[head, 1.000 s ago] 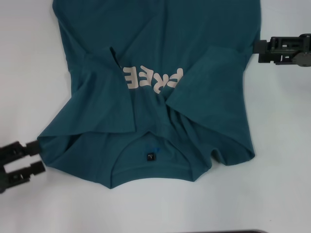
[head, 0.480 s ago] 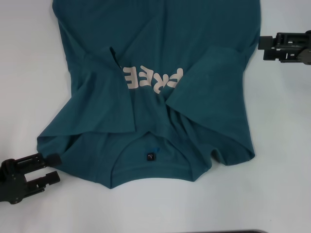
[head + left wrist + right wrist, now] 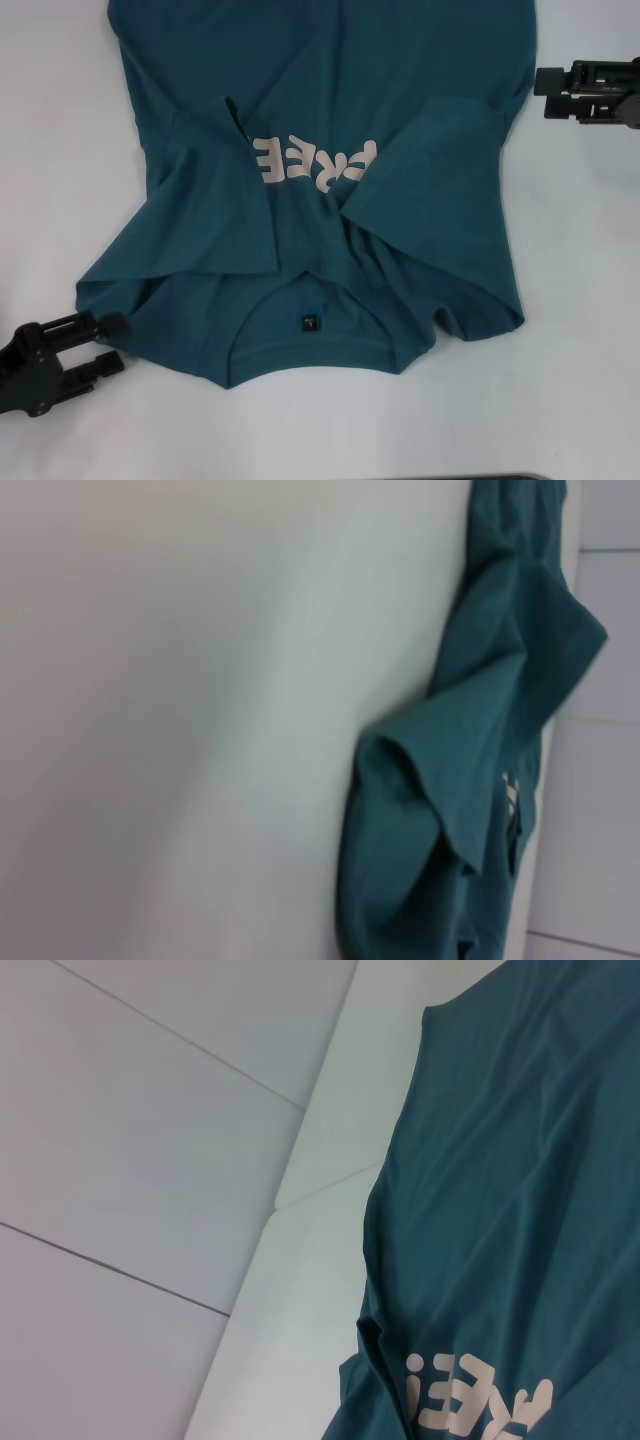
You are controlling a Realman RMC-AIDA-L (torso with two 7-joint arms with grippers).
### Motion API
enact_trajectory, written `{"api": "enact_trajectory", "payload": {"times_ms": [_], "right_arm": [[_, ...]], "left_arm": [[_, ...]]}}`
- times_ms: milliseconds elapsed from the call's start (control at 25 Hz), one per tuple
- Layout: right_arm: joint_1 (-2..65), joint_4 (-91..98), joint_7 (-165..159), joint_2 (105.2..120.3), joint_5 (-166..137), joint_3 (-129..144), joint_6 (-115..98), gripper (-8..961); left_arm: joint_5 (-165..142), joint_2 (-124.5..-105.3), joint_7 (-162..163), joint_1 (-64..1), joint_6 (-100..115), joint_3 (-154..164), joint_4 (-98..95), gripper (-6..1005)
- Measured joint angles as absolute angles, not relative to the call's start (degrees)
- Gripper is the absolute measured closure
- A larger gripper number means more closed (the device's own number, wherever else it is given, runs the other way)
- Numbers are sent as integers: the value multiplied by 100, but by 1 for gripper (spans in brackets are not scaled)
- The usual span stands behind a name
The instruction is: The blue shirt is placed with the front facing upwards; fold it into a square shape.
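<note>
On the white table (image 3: 60, 150), the blue shirt (image 3: 320, 150) lies rumpled, sleeves folded over its lettering; left gripper (image 3: 112, 345) gapes empty beside its collar corner, right gripper (image 3: 545, 92) beside its side, can't tell its fingers.

Blue shirt (image 3: 330, 190) lies front up on white table (image 3: 580, 300), collar toward the table's near edge. Both sleeves folded inward over chest, partly covering pale "FREE" lettering (image 3: 315, 165). Small dark neck tag (image 3: 312, 323) inside collar. Fabric wrinkled.
</note>
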State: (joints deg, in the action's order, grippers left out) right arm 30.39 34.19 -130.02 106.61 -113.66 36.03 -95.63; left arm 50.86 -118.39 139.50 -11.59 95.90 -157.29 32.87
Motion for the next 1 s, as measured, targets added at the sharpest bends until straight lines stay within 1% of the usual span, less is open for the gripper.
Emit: {"api": "enact_trajectory", "payload": {"times_ms": [400,800,1000], "right_arm": [[3031,3419,-13018,10661,-11365,3550,-9563,147],[3031,3419,-13060,10661,-11355,3543,-9567,147],[3027,3419,-13061,10661,-11356,3505,-9582,147]], "left_arm": [[5110,-11916,14015,-1317,9438,-15747,3287,357],[5160,-11929,14090,-1359,9302,-15803,3287,357],[5176,-11981,14070,-1410,9263,-15879,3287,358]]}}
